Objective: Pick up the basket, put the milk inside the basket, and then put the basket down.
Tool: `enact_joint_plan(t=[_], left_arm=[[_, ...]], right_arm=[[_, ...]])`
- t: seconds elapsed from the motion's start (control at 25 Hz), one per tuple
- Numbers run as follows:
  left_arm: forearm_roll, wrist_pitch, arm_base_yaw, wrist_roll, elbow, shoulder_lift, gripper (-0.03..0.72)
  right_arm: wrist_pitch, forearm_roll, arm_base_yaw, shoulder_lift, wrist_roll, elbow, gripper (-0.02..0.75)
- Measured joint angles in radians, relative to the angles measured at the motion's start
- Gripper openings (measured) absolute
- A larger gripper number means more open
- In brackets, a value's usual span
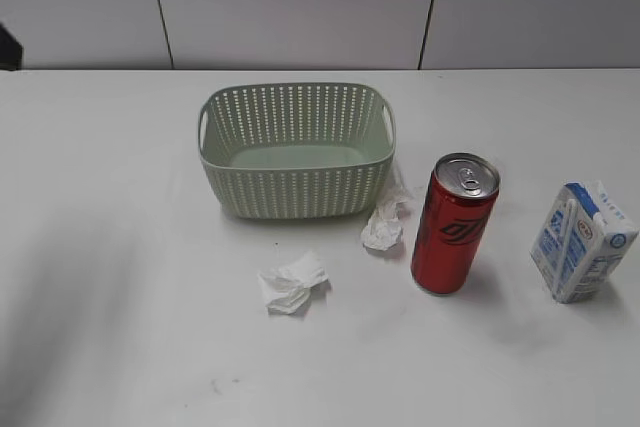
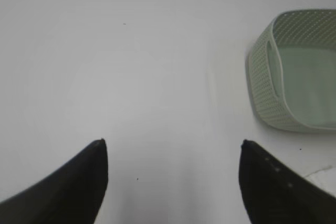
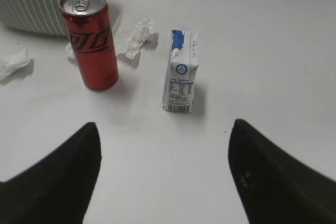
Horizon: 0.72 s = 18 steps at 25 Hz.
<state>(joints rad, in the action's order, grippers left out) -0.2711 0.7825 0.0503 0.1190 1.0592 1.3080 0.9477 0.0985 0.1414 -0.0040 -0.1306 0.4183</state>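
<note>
- White table (image 1: 100, 247): basket (image 1: 297, 152), milk (image 1: 582, 242) standing.
- Left gripper (image 2: 173, 182), right gripper (image 3: 163, 171): spread wide, empty.
- Risk: red can (image 1: 455, 224) beside milk toppling if clipped.

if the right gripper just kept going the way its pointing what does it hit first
Most likely the milk: it stands upright almost centred ahead of the open right gripper. The red can is off to the left of that line. Depth is unclear, so it could meet the table short of the carton.

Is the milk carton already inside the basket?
No, the milk carton stands on the table right of the red can, while the basket is empty.
</note>
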Motion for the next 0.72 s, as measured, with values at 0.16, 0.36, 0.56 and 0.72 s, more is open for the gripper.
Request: enact_joint_plan(t=[0.16,0.36,0.56,0.72], left_arm=[[0.052,0.031,0.112,-0.03,0.121,0.149,0.584],[0.16,0.101,0.255,-0.163,0.304,0.35,0.582],[0.221,0.192,0.355,-0.278,0.489,0.541,0.581],[0.221,0.234,0.386,-0.334,0.589,0.668,0.581]], right_arm=[[0.0,0.0,0.0,0.0,0.0,0.0,0.591],[0.0,-0.001,0.0,0.0,0.002,0.0,0.591],[0.0,-0.001,0.0,0.0,0.004,0.0,0.591],[0.0,-0.001,0.0,0.0,0.004,0.0,0.591]])
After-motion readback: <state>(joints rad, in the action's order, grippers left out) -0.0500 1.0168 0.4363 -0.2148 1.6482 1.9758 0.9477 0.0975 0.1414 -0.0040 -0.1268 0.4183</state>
